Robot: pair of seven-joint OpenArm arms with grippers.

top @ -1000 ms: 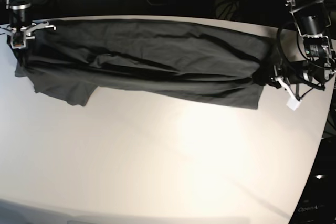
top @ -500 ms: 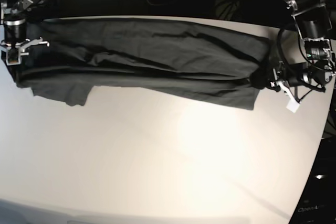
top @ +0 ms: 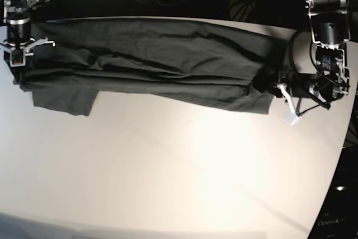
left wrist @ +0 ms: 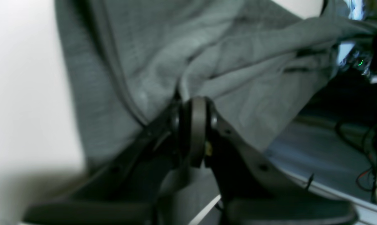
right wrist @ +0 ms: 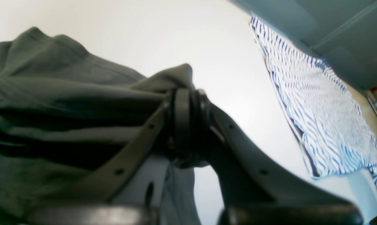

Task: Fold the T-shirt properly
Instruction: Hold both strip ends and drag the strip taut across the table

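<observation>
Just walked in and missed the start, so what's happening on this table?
A two-armed robot is folding a dark grey T-shirt, stretched lengthwise across the white table. The left gripper is clamped on one end of the shirt and the right gripper on the other, holding it taut between them. The cloth is bunched into long folds, with one sleeve hanging toward the front.

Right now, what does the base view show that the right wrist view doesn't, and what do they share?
Base only: the whole T-shirt stretched across the white table, with the left gripper shut on its far end.
Right wrist only: a blue-and-white striped cloth beyond the table edge.
Both: the right gripper shut on the dark grey fabric.
</observation>
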